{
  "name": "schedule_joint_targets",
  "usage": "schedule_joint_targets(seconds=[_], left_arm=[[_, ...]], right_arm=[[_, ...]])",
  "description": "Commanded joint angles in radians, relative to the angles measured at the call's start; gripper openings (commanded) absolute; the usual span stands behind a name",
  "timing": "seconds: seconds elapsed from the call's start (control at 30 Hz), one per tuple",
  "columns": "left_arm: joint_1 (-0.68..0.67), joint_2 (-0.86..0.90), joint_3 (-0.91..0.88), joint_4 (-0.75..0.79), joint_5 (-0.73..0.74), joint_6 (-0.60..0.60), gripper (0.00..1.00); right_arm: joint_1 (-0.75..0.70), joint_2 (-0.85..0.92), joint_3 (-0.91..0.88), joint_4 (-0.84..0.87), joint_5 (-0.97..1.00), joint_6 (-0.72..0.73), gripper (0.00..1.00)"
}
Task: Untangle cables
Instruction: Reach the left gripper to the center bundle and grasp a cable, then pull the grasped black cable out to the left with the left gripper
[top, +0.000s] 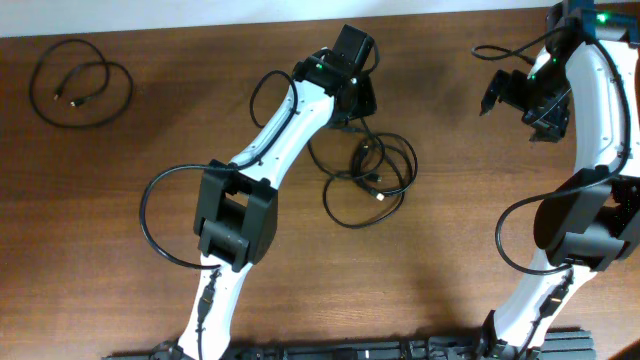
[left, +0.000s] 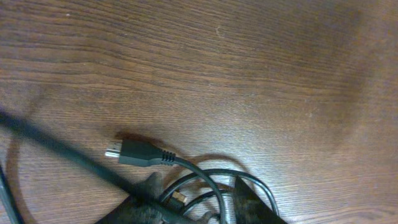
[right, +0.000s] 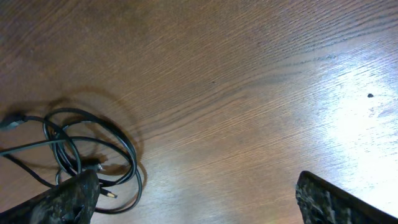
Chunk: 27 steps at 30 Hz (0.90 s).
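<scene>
A loose tangle of thin black cables (top: 372, 180) lies at the table's middle, its loops overlapping. A separate black cable (top: 75, 98) lies coiled at the far left. My left gripper (top: 355, 105) sits at the tangle's far edge. In the left wrist view its fingers (left: 199, 205) are apart, with cable loops and a gold plug tip between them and a black plug (left: 134, 151) just ahead. A blurred black cord crosses the left finger. My right gripper (top: 520, 105) is at the far right, wide open (right: 199, 202) and empty, and sees the tangle (right: 127, 152) to its left.
The wooden table (top: 470, 230) carries nothing else. Thick black wires (top: 150, 215) loop off both white arms, one beside the left arm's elbow and one by the right arm (top: 505, 235). A dark rail runs along the front edge.
</scene>
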<state>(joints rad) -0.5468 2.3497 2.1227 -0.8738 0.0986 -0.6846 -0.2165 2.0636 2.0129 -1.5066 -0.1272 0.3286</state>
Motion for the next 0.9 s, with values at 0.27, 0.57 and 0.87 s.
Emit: schedule_joint_targets(seconds=[0.27, 0.57, 0.87], left_arm=[[0.007, -0.072, 0.058, -0.002, 0.043, 0.032, 0.00], [0.006, -0.425, 0.130, 0.031, 0.043, 0.119, 0.00], [0.006, -0.678, 0.130, 0.242, 0.043, 0.220, 0.00]], right_arm=[[0.000, -0.031, 0.016, 0.001, 0.016, -0.006, 0.98], [0.000, -0.031, 0.016, 0.001, 0.016, -0.006, 0.98], [0.000, -0.031, 0.016, 0.001, 0.016, -0.006, 0.98]])
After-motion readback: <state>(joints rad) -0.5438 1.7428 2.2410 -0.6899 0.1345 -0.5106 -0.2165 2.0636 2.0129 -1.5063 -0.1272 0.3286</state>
